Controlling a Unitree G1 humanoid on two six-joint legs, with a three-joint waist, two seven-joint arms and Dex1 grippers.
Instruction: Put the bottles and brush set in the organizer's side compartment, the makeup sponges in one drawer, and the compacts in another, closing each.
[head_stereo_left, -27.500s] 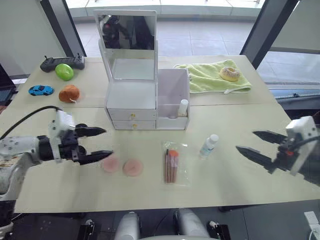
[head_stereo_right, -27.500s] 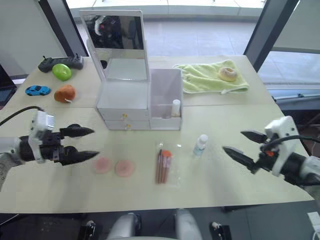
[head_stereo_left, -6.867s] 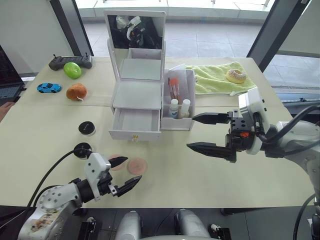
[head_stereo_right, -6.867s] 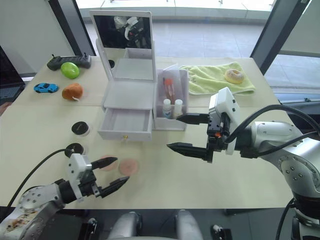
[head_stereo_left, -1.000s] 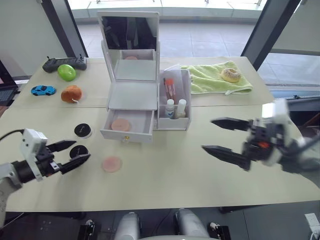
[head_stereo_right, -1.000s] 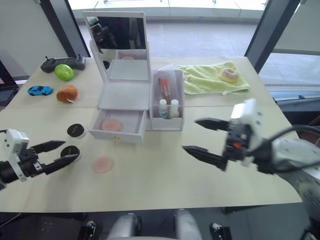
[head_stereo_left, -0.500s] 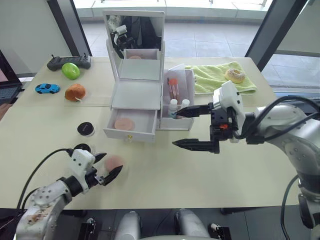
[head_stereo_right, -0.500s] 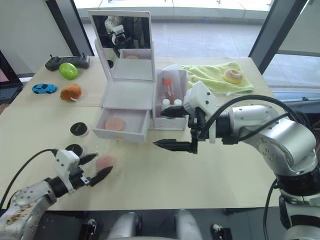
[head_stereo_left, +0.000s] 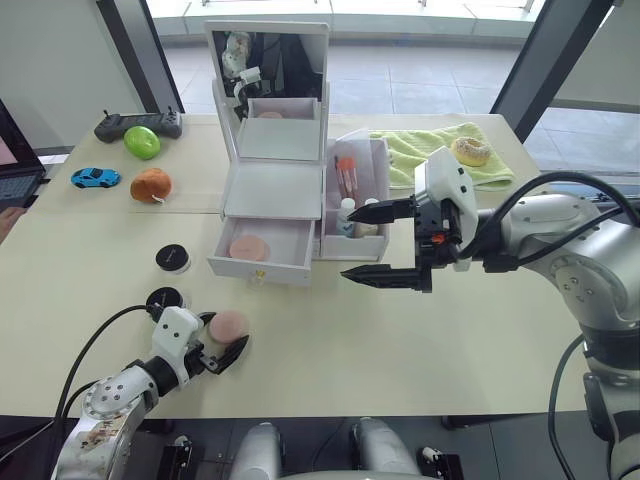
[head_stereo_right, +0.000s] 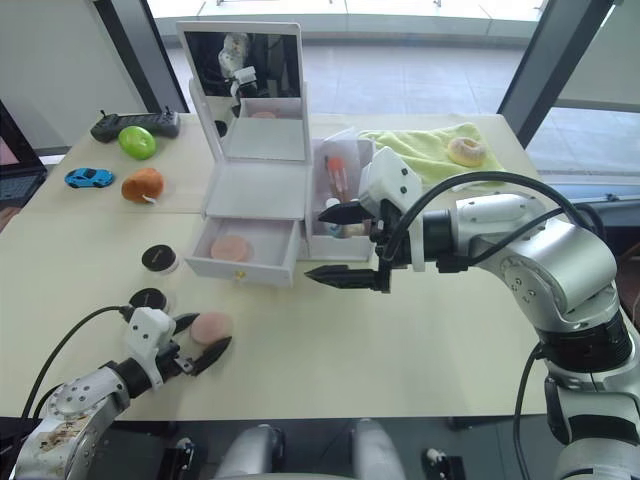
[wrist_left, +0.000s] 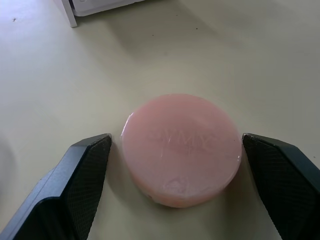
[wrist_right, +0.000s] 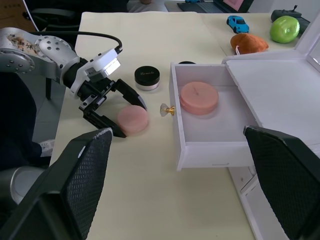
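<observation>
Down at the near edge of the cream-coloured table (head_stereo_left: 420, 350), the left hand (head_stereo_left: 215, 345) sits low with its two black fingers spread on either side of a flat round pink makeup sponge (head_stereo_left: 229, 325). The wrist view shows the sponge lying flat on the table between the fingertips (wrist_left: 85, 165), with a sliver of gap on each side, so nothing is pinched.

The second pink sponge (head_stereo_left: 248, 247) lies inside the pulled-out upper drawer (head_stereo_left: 262, 255) of the white plastic organizer (head_stereo_left: 272, 190), whose small gold knob (wrist_right: 166, 110) faces the front. The upright square mirror (head_stereo_left: 272, 62) stands at the back.

In the tall translucent side compartment (head_stereo_left: 365, 165) beside the drawers stands the brush set with tan-pink handles and orange-red tips (head_stereo_left: 345, 175), with the two small white-capped bottles (head_stereo_left: 348, 212) in front of it.

Over to the left, two round black-lidded compacts rest on the table: one (head_stereo_left: 173, 258) near the drawer, the other (head_stereo_left: 163, 298) just behind the left hand.

The right hand (head_stereo_left: 383, 243) hovers above the table just in front of the side compartment, fingers wide apart, holding nothing.

Along the far edge lie a black remote controller (head_stereo_left: 135, 122), a green apple (head_stereo_left: 143, 141), a blue toy car (head_stereo_left: 94, 177), an orange plush ball (head_stereo_left: 150, 184), and a lime-green towel (head_stereo_left: 425, 155) with a doughnut (head_stereo_left: 469, 150) on it.
</observation>
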